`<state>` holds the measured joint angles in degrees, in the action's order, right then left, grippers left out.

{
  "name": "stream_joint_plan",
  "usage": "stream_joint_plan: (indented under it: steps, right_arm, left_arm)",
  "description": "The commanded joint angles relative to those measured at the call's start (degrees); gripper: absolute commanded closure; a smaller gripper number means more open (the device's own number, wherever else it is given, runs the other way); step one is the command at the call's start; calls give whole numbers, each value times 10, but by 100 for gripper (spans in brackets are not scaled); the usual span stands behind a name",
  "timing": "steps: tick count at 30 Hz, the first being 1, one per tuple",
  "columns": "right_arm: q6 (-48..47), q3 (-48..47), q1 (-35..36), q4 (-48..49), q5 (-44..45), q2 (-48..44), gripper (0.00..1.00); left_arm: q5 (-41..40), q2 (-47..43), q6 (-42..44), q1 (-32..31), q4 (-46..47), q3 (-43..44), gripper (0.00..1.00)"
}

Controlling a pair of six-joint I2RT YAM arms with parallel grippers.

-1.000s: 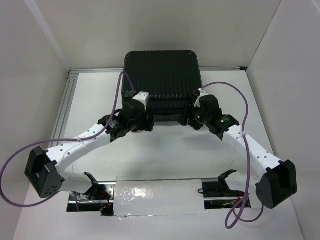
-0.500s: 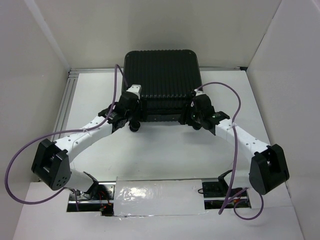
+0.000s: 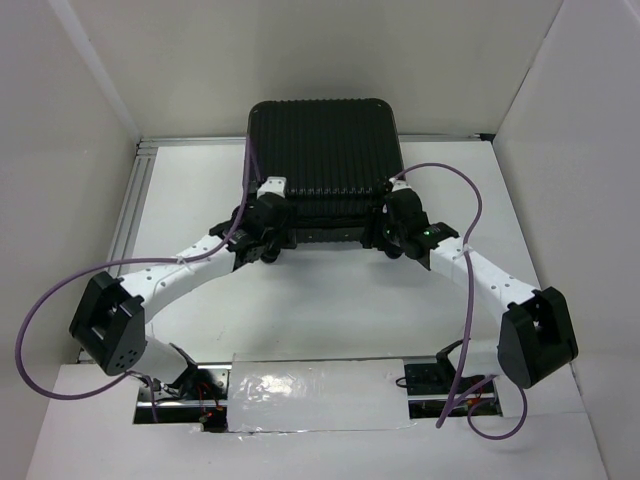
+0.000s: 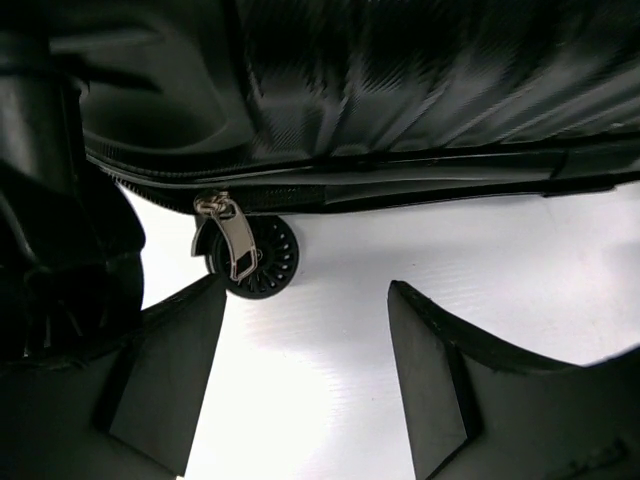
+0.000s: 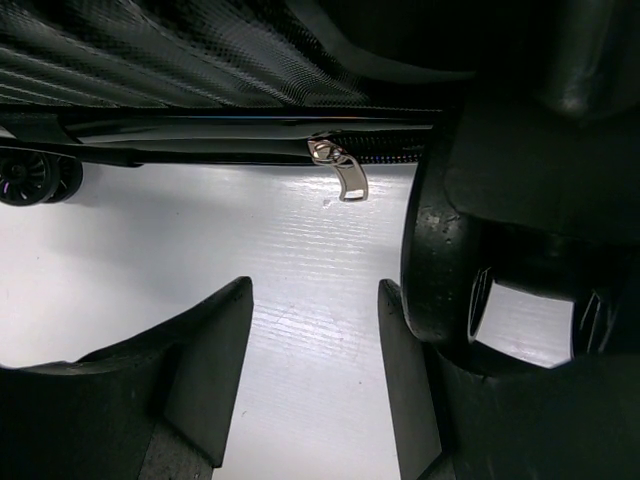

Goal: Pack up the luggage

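The luggage [image 3: 325,160], a black ribbed hard-shell case, lies shut and flat at the back middle of the table. My left gripper [image 3: 275,238] is at its near left corner and my right gripper [image 3: 386,235] at its near right corner. In the left wrist view the left gripper [image 4: 305,290] is open over bare table, just short of a silver zipper pull [image 4: 235,240] and a small wheel [image 4: 262,258]. The right gripper [image 5: 315,290] is also open with nothing in it, below a second zipper pull [image 5: 345,170]. A large wheel [image 5: 470,250] touches its right finger.
White walls close in the table on three sides. An aluminium rail [image 3: 135,200] runs along the left edge. A taped clear sheet [image 3: 315,395] covers the near edge between the arm bases. Purple cables [image 3: 470,210] loop over both arms.
Both arms have reached in closer to the luggage's near edge. The right jaws have narrowed a little; the left jaws look the same.
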<state>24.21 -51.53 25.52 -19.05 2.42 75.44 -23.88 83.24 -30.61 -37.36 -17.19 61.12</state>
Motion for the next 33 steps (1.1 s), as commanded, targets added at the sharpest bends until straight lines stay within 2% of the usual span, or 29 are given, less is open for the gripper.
stream_joint_plan:
  steps: [1, 7, 13, 18, 27, 33]
  right_arm:
    - [-14, -25, -3, 45, 29, 6, 40]
    - [-19, -31, -3, 45, 29, 17, 40]
    - [-24, -31, -3, 45, 29, 12, 40]
    - [-24, -25, -3, 45, 35, 7, 40]
    - [-29, -25, -8, 51, 35, 12, 40]
    - [-40, -25, -19, 51, 35, 12, 40]
  left_arm:
    - [-98, 17, -37, -1, -33, -3, 21]
    - [-129, 63, -64, -12, -53, 15, 21]
    - [-151, 68, -76, -12, -53, 26, 24]
    - [-158, 74, -57, -12, -16, 31, 24]
    - [-171, 104, -38, -29, 7, 65, 37]
    - [-177, 127, -38, -41, 12, 77, 38]
